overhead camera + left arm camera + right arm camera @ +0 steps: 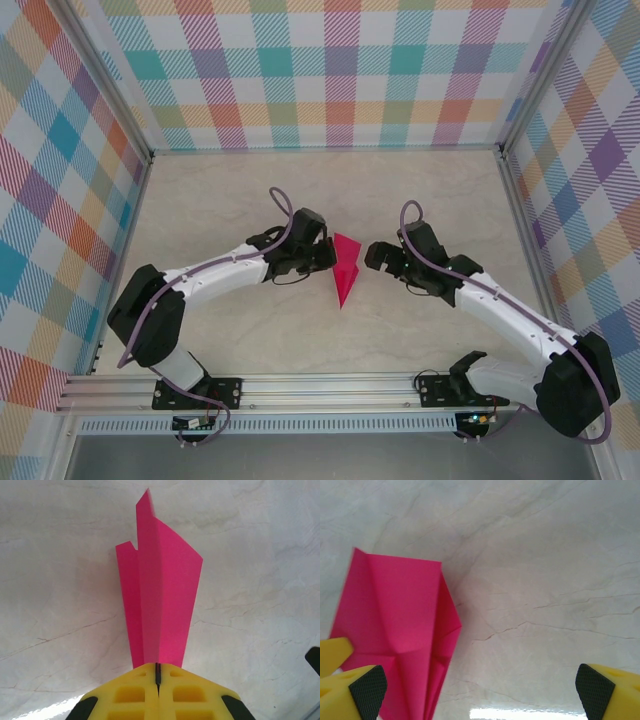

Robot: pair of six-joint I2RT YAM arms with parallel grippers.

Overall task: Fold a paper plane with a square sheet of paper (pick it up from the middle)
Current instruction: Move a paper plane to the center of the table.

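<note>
1. A pale, marble-veined tabletop [330,190] lies across the middle of the overhead view. Multicoloured plaid walls [340,70] close it in at the top, left and right, and a silver metal rail [330,385] runs along the bottom.
2. The narrow, pointed, magenta-pink paper plane [346,270] sits at the frame's centre, between the two grippers.
3. Its long axis runs top to bottom, with the sharp tip toward the bottom edge and the wide end toward the top.
4. The left gripper [325,258] meets the plane's upper left edge; its yellow fingers [130,695] are pressed together, pinching the paper.
5. The right gripper [375,255] sits just right of the plane with its fingers [365,690] spread wide, holding nothing.
</note>
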